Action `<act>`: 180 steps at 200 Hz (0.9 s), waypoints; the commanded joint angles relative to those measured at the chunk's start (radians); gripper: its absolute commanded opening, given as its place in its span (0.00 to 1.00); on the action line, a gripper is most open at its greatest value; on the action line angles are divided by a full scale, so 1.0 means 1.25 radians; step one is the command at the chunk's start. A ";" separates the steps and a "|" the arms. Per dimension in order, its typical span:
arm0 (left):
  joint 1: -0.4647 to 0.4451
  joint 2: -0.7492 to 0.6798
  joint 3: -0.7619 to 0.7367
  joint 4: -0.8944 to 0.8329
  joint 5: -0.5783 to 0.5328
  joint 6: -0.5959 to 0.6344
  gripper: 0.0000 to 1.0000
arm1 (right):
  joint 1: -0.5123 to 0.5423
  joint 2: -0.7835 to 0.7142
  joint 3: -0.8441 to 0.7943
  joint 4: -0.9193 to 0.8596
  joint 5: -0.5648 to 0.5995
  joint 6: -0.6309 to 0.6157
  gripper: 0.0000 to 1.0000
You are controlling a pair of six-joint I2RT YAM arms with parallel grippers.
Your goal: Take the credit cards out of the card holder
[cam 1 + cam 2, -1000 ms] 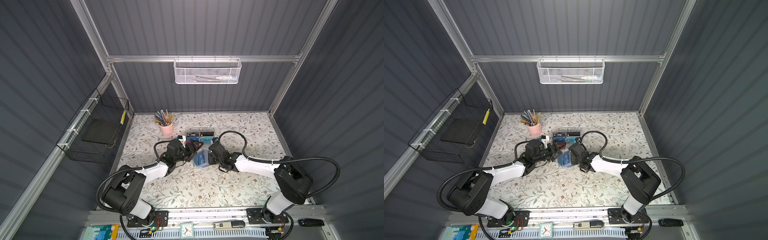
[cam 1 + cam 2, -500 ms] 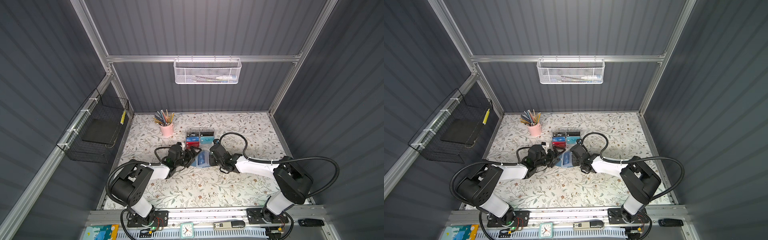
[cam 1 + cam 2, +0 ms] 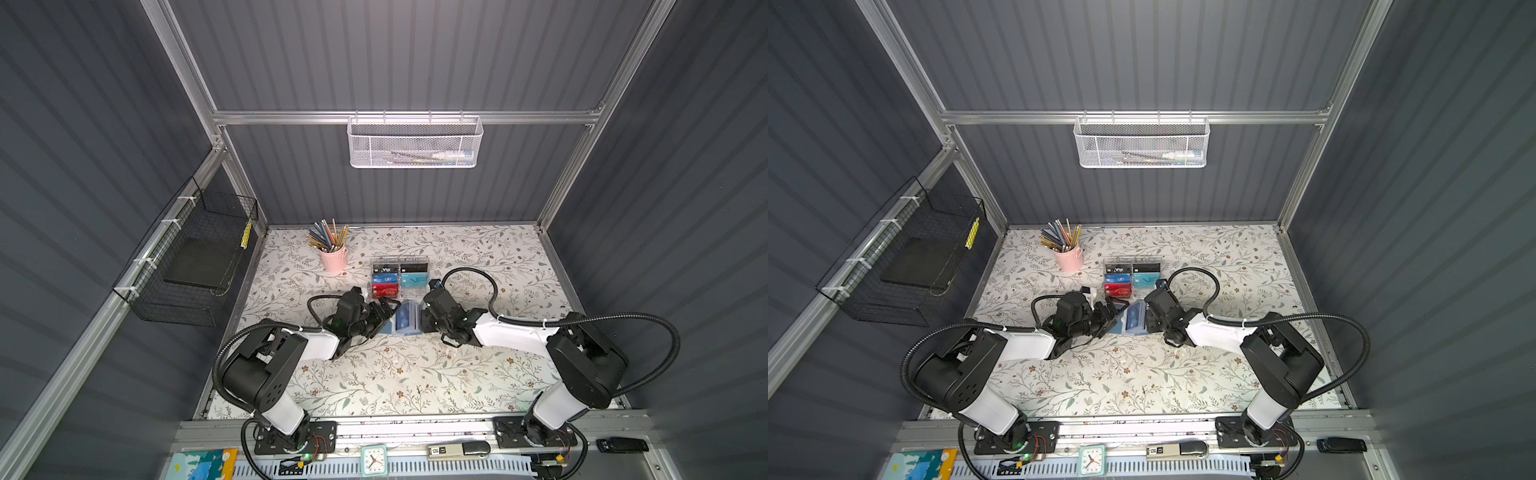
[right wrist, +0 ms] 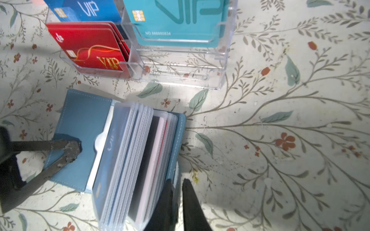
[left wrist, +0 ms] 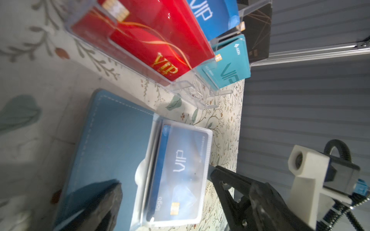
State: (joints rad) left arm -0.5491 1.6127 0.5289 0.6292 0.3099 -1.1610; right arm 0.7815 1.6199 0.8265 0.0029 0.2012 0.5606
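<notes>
1. The card holder (image 3: 405, 321) lies open on the flowered worktop (image 3: 415, 374) at the centre of both top views. It is just below the clear rack (image 3: 400, 277) of VIP cards and not touching it.
2. Its left cover lies flat on the worktop. The clear plastic sleeves stand fanned up over the right cover, which shows best in the right wrist view.
3. A blue credit card (image 5: 180, 170) with pale lettering sits fully inside the front sleeve.
4. A pale credit card (image 4: 155, 158) with a red edge sits a few sleeves further back, next to a dark card (image 4: 143, 160). Both are inside their sleeves.
5. The left hand (image 3: 380, 312) reaches in from the left of the top views. Its fingers are spread wide apart and grip nothing, and one fingertip (image 4: 68, 148) rests on the holder's flat left cover.
6. The right hand (image 3: 423, 322) reaches in from the right and meets the holder at its right edge.
7. Its fingers (image 4: 190, 204) stand close together with only a slim gap between them.
8. The edge of the right cover runs into that gap. I cannot tell whether the fingers are pinching it or only flanking it.
9. A pink cup (image 3: 334, 258) of pencils stands at the upper left of the worktop, well apart from the holder and both hands.
</notes>
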 commanded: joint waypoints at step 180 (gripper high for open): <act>-0.001 0.032 -0.078 0.064 -0.027 -0.007 1.00 | -0.001 0.000 0.026 0.037 -0.124 0.006 0.55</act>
State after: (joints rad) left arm -0.5491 1.6321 0.4767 0.7414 0.2878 -1.1492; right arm 0.7815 1.5814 0.8207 0.0460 0.0654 0.5606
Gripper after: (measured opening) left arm 0.998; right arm 0.549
